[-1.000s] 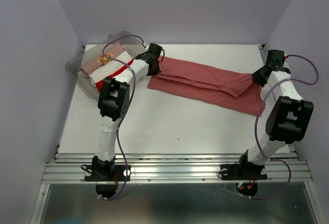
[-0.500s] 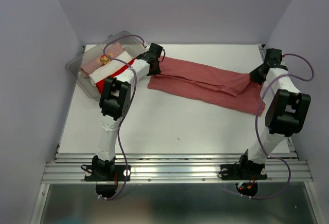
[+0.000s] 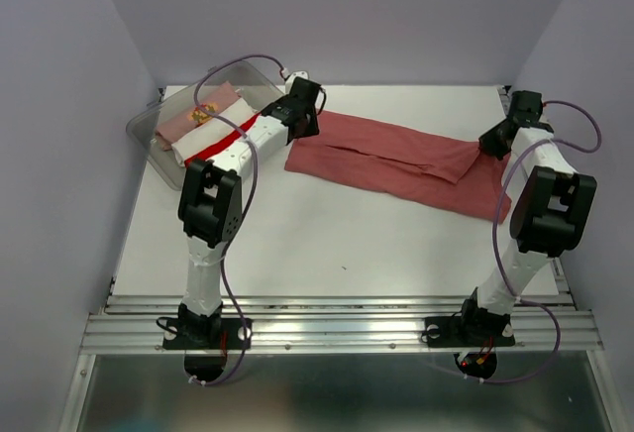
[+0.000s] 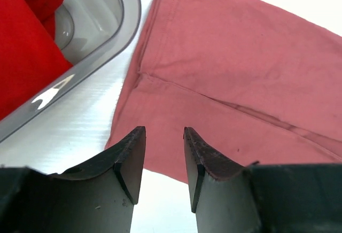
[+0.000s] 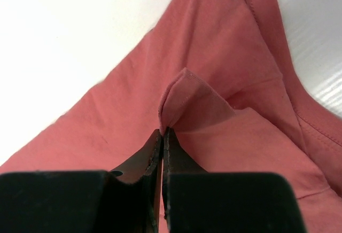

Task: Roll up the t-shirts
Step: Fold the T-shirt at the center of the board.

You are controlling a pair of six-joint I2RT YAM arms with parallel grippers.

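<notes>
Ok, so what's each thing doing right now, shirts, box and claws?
big shirt, folded flat, a bit pinched up.
rolled shirts, packed in the tub.
tub, no lid on.
left gripper, open, empty, above the big shirt.
right gripper, shut on the big shirt.

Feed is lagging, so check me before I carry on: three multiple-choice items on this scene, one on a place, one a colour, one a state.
1. Where does the clear tub stand on the table? A far-left corner; B near-right corner; C centre.
2. What colour is the flat t-shirt? A white; B brick-red; C blue.
3. The right hand is: A open, empty; B shut on a fold of the t-shirt; C shut on the tub.
Key: A, the top view shows it by the left wall; B, both wrist views show that colour; B, a cloth fold stands pinched in it.
</notes>
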